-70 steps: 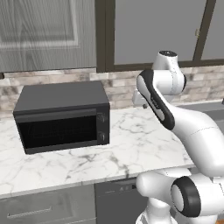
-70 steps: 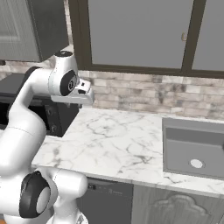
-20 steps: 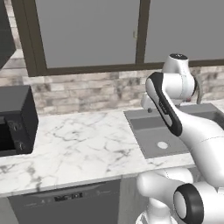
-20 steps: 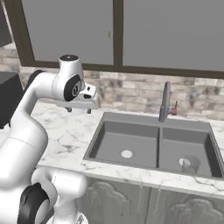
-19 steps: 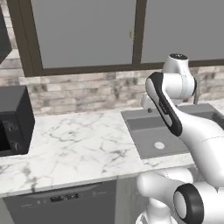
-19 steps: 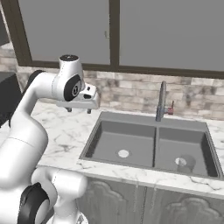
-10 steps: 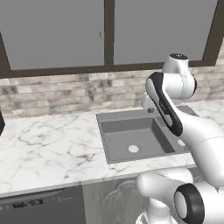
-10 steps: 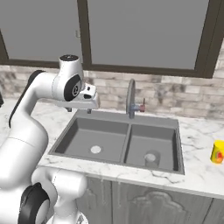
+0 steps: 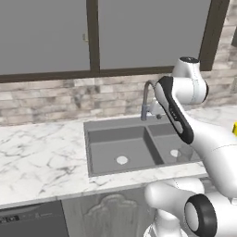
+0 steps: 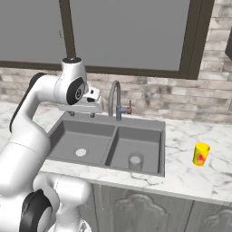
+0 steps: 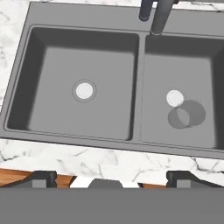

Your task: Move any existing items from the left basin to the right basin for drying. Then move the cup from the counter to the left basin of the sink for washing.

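The matte grey sink [image 10: 156, 124] lies in the white marble counter [image 10: 190, 179]. Its left basin [image 10: 68, 142] [image 11: 57, 70] holds nothing but its pale drain. In the right basin [image 10: 145, 145] [image 11: 183, 61] a translucent grey tumbler [image 10: 134, 160] [image 11: 187, 114] stands beside the drain. The small yellow cup [image 10: 200, 154] with a red mark stands upright on the counter, right of the sink. My gripper [image 10: 82, 115] [image 11: 113, 179] hangs open above the left basin's back rim, with nothing between its fingers.
An arched grey tap [image 10: 116, 100] [image 9: 147, 99] [image 11: 157, 15] rises behind the divider between the basins, close to the right of my hand. A brick backsplash and dark windows stand behind. More marble worktop [image 9: 41, 157] stretches left of the sink.
The base has driven to the right, so the whole scene slid left: the microwave left the views, and the sink and then the yellow cup came in. The arm's pose stays the same.
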